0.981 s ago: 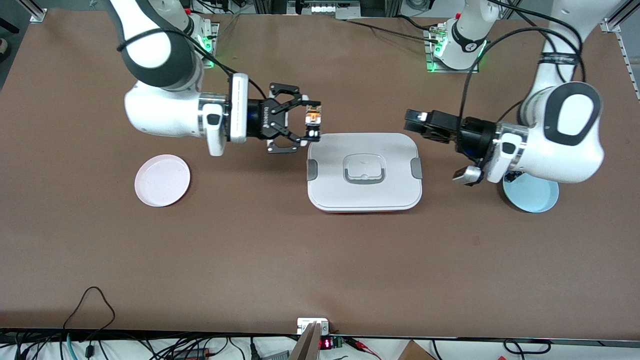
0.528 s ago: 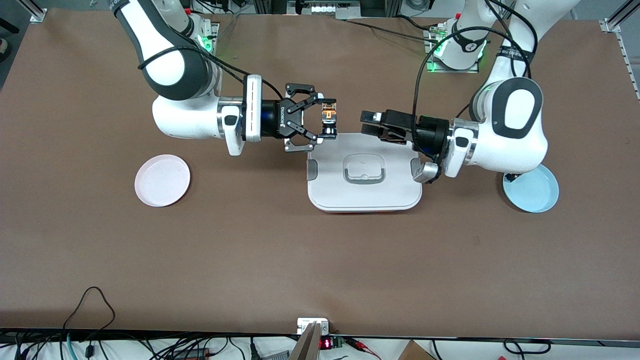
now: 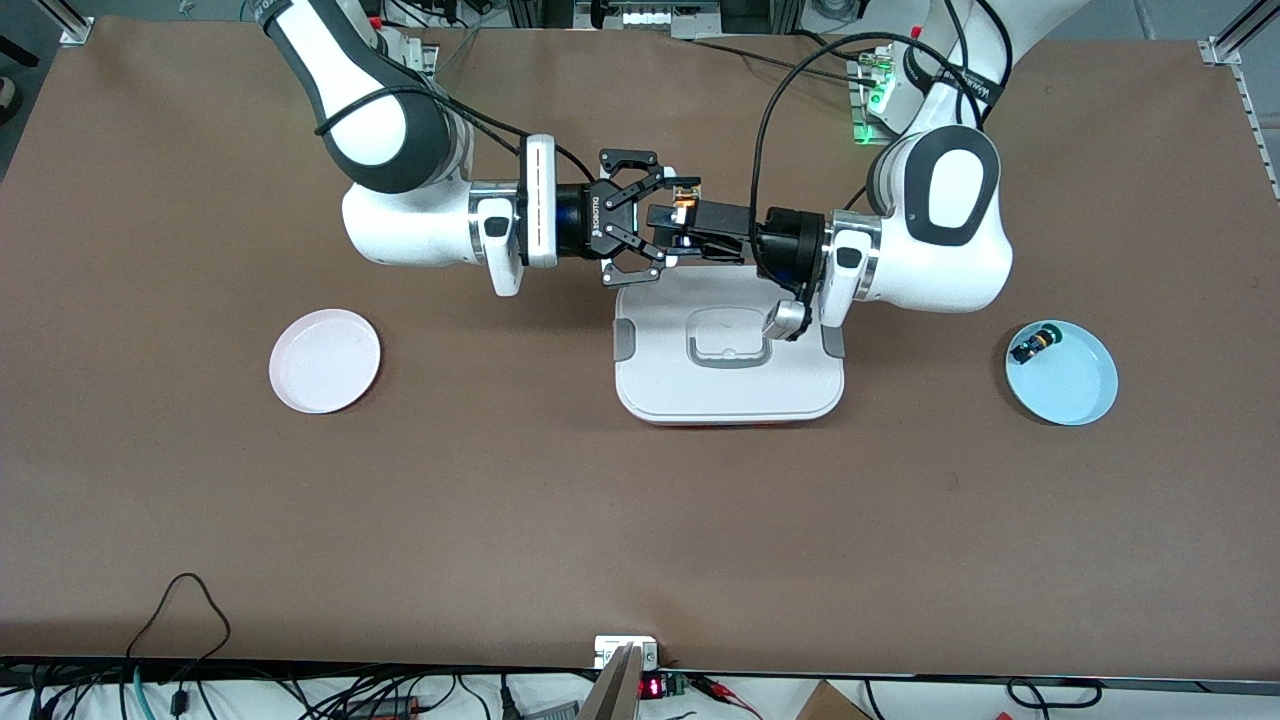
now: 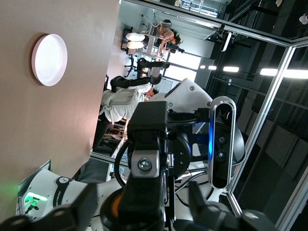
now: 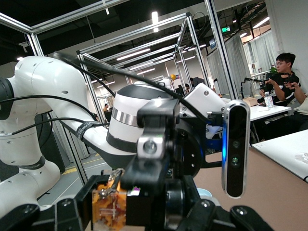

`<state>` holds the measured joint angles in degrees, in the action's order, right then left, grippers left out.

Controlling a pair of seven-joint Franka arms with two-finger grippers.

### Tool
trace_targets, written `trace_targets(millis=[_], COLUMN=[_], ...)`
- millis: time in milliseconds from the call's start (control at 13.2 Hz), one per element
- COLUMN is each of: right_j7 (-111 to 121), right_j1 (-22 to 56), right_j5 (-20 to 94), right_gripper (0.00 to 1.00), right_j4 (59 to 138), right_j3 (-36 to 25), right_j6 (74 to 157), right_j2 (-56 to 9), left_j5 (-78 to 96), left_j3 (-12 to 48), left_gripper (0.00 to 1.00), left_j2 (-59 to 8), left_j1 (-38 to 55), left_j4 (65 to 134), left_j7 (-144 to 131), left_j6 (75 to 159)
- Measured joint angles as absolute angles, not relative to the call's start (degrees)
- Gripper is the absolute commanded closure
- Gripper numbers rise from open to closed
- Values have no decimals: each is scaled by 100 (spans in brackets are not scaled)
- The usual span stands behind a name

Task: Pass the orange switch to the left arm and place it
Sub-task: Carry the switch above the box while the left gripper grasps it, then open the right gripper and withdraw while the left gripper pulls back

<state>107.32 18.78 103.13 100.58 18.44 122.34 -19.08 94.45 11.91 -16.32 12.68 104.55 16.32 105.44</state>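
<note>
Remote inspection, both arms in view.

Item 1, right gripper: it is held level in the air, over the edge of the box that lies farther from the front camera. Its 2 fingers are pressed onto the orange switch, 1 on each side. The switch sits between the fingertips, clear of the box lid below. In the right wrist view the orange part shows in the pinch, low in the picture.

Item 2, left gripper: it is also level and points straight at the right gripper, tip to tip over the same edge of the box. It reaches the switch from the end toward the left arm. This claw is still spread, not yet closed on the part.

Item 3, box: it lies flat on the table directly under the 2 claws, lid on, handle recess up.

Item 4, other objects: 1 pink plate lies well apart from the right gripper, toward the right arm's end of the table. 1 blue plate lies well apart from the left gripper, toward the left arm's end. It carries 1 small black part with a green-yellow tip near its rim.
</note>
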Motion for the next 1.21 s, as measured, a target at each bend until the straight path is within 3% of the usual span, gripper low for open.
trace_targets(millis=[226,377,830,1057,1132,1208], right_j7=[10732,10732,10734,10734,10734,10734], right_j1=[1878,1878,1878,1878,1878,1878], right_j5=[10324,10342,10361,10361,10361,10361], right_gripper=[91,91,91,91,87,5], right_j4=[10058,10046,10036,10036,10036,10036], right_j3=[1838,1837,1821,1821,1821,1821], right_j6=[12252,12256,12284,12284,12284,12284], right_j2=[-1908,-1907,-1895,-1895,-1895,-1895], left_j5=[9445,9293,9010,9010,9010,9010], left_j3=[1160,1144,1139,1139,1139,1139], left_gripper=[32,34,77,78,78,78], left_j2=[-1577,-1521,-1468,-1468,-1468,-1468], left_j1=[1179,1051,832,832,832,832], left_j4=[10470,10490,10549,10549,10549,10549], left_j7=[1357,1160,1022,1016,1016,1014], left_j6=[10363,10084,9773,9773,9773,9773])
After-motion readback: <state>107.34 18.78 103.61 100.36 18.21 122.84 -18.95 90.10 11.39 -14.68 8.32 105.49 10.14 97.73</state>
